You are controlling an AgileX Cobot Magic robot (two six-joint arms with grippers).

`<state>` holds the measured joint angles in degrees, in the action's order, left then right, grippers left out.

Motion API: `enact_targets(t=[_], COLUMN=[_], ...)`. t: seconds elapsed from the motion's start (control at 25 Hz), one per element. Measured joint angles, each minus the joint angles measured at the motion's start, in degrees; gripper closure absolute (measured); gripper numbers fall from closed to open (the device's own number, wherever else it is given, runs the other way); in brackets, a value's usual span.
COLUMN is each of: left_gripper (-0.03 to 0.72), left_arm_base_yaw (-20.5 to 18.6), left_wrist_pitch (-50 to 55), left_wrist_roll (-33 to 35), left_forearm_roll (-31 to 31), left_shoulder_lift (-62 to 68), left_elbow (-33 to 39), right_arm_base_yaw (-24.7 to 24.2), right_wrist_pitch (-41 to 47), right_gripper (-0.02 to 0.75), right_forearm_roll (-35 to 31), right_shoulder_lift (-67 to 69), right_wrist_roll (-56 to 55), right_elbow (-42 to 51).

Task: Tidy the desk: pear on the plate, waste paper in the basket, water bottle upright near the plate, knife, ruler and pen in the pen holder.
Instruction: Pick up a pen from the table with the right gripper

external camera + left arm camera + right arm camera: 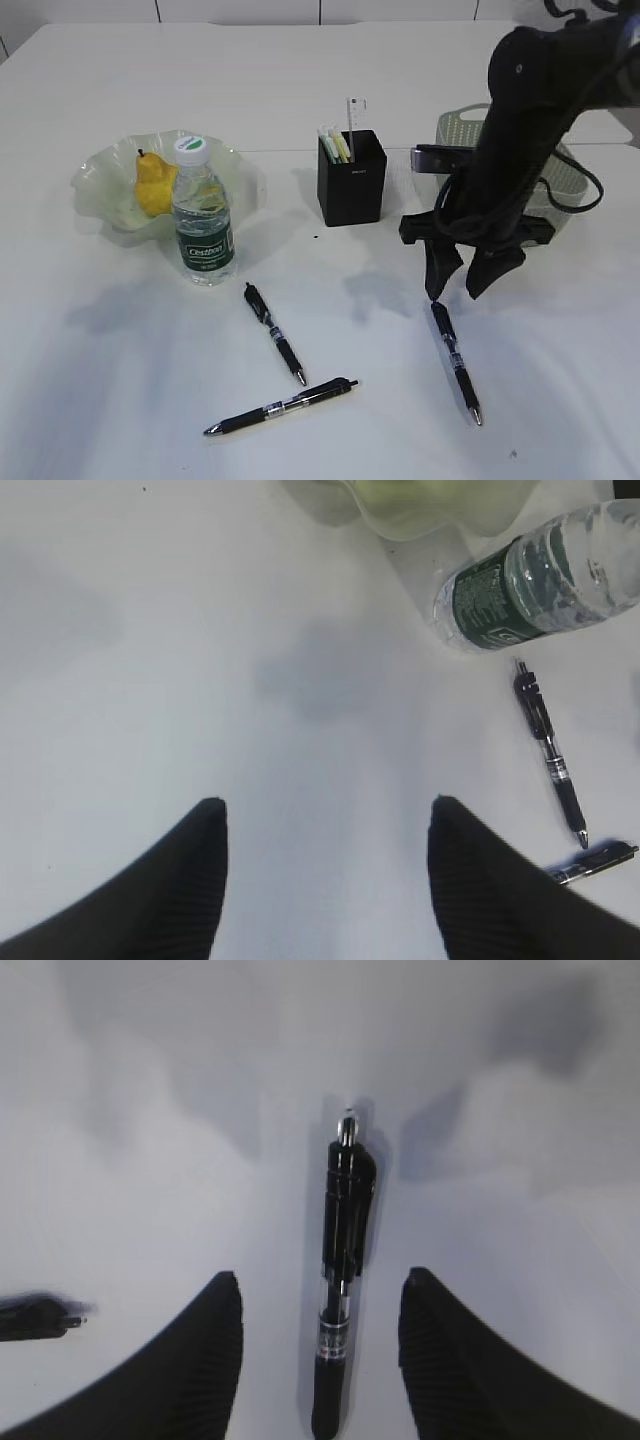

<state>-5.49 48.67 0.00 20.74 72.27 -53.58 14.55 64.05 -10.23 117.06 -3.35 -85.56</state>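
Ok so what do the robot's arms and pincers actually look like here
The right arm is glossy black and bulky, with black cables looping beside it. Its pincer ends in two tapering black fingers. Up close, the fingers show fine ribbed inner faces; the left pincer looks the same. No markings are legible.

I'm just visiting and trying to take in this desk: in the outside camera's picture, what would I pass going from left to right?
Plate → pear → bottle → pen holder → right gripper above a pen → basket. Two more pens lie in front, between bottle and holder.
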Motion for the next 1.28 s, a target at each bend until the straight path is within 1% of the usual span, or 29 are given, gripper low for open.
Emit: enact_targets(t=[0.2,0.4,1.28], left_gripper=[0.241,0.241,0.241], left_arm_base_yaw=[0.00,0.00,0.00], left_wrist_pitch=[-0.27,-0.98,-2.09], left_wrist_roll=[0.00,0.00,0.00], left_forearm_roll=[0.00,0.00,0.00], left_shoulder_lift=[0.00,0.00,0.00], left_elbow=[0.00,0.00,0.00], right_arm_base_yaw=[2.85,3.82,3.82], right_wrist_pitch=[-2.64,-3.74,-6.50], right_gripper=[0.358,0.358,0.359], right_forearm_roll=[5.34,5.59,7.80], right_shoulder_lift=[1.07,2.86,4.49], right_wrist_roll=[-4.24,-6.19,-6.56], right_elbow=[0.00,0.00,0.00])
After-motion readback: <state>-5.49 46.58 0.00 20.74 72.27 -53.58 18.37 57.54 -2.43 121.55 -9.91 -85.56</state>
